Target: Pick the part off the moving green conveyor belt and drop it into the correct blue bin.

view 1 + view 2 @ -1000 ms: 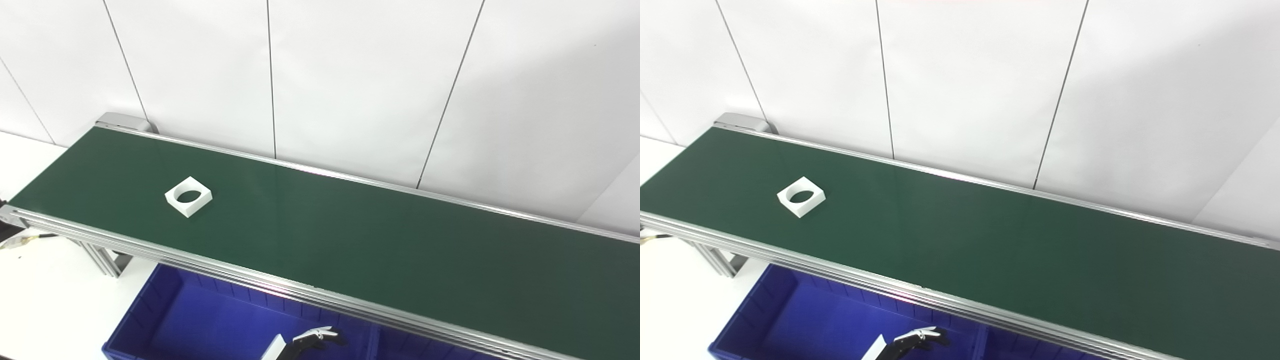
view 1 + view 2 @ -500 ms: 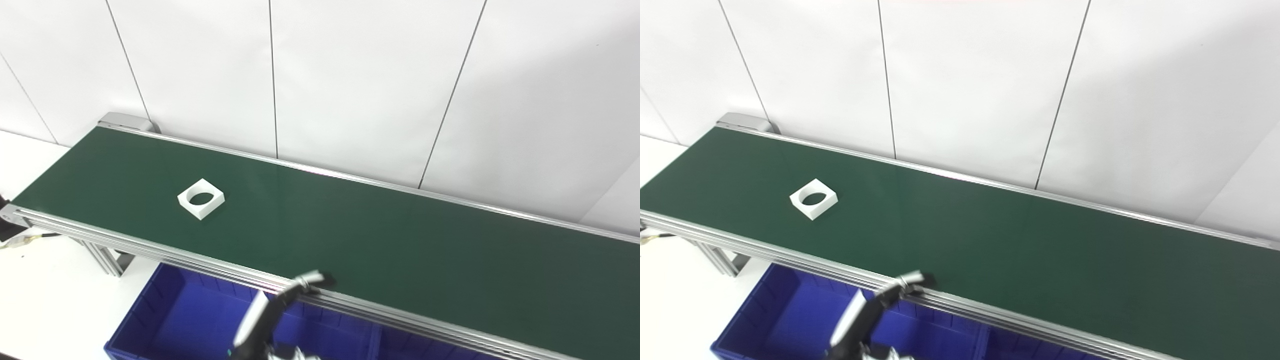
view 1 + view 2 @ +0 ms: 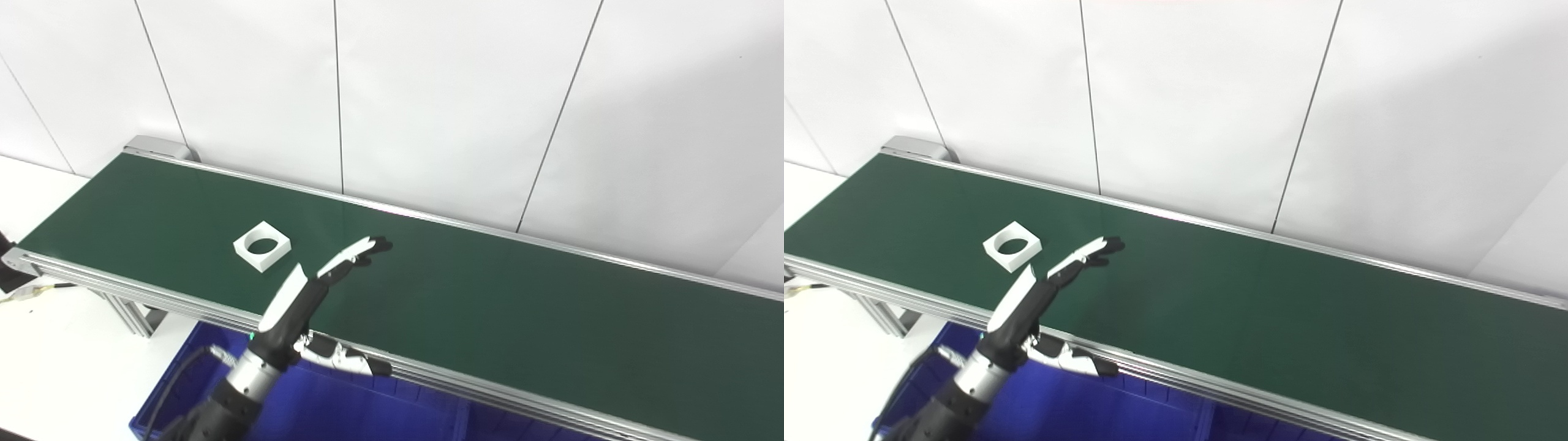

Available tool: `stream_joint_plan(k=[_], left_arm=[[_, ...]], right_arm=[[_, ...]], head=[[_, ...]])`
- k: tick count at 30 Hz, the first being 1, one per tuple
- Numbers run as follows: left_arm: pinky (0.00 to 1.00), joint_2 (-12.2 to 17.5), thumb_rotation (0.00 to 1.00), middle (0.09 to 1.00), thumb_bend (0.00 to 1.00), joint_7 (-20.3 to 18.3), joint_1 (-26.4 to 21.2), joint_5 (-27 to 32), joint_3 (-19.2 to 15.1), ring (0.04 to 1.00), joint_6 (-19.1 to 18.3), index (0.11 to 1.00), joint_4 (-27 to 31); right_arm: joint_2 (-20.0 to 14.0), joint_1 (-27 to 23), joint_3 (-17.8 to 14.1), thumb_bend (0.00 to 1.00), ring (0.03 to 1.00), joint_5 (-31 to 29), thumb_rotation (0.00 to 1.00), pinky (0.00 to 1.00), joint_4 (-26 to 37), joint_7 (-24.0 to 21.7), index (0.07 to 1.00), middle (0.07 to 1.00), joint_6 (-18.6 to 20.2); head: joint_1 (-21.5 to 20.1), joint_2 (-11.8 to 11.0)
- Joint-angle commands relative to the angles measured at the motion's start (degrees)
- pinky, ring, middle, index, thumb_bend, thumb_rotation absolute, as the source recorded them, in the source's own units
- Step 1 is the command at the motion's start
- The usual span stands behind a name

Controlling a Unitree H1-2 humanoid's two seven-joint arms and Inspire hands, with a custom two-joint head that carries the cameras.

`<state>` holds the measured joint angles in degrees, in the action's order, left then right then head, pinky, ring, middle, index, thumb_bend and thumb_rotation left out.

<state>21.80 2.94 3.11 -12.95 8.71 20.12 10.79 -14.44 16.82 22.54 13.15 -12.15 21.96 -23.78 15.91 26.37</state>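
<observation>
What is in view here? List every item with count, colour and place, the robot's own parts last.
conveyor belt: one, green with silver rails, running from far left to near right.
part: one, white square with a round hole, lying on the belt's left portion.
bins: two seen, blue, below the belt's near rail.
wall: white panels, behind the belt.
left hand: one, black and white, open, raised over the belt just right of the part.

Belt (image 3: 490, 294): smooth green sheet, faint sheen.
Belt rails (image 3: 465, 389): ribbed silvery metal, shiny.
Part (image 3: 262, 246): matt white plastic by its look.
Left hand (image 3: 306, 300): glossy white shells, black fingertips (image 3: 361, 251).
Bins (image 3: 196, 380), 6 o'clock: blue plastic, ribbed walls.
</observation>
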Motion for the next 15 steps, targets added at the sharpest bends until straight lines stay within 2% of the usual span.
stream_joint_plan(k=[1,7,12,15], left_arm=[[0.89,2.28,0.22,0.957,0.81,-2.24,-3.21,0.96,-2.23,0.938,-0.93,0.905,0.72],[0.92,7.18,0.25,0.964,0.8,-6.88,-10.05,-0.6,-6.29,0.954,-1.53,0.915,-4.23],[0.84,10.9,0.22,0.972,0.82,-11.01,-15.1,-0.1,-7.53,0.939,-2.05,0.921,-8.38],[0.85,13.5,0.19,0.976,0.82,-13.73,-18.82,-0.97,-7.47,0.944,-2.88,0.921,-12.09]], right_arm=[[0.13,-0.39,0.08,0.83,0.866,0.73,0.19,0.81,0.46,1.3,0.863,0.873,-3.14],[-0.26,-1.34,1.13,0.83,0.863,0.46,0.22,0.83,-0.44,2.27,0.864,0.872,-3.14],[-0.27,-1.66,1.24,0.83,0.874,0.1,0.2,0.85,-0.4,1.91,0.868,0.875,-3.14],[-0.07,-1.89,1.23,0.84,0.872,0.07,0.2,0.85,-0.71,2.13,0.866,0.872,-3.14]], head=[[-0.03,-0.04],[0.18,-0.29],[0.28,-0.17],[0.15,-0.13]])
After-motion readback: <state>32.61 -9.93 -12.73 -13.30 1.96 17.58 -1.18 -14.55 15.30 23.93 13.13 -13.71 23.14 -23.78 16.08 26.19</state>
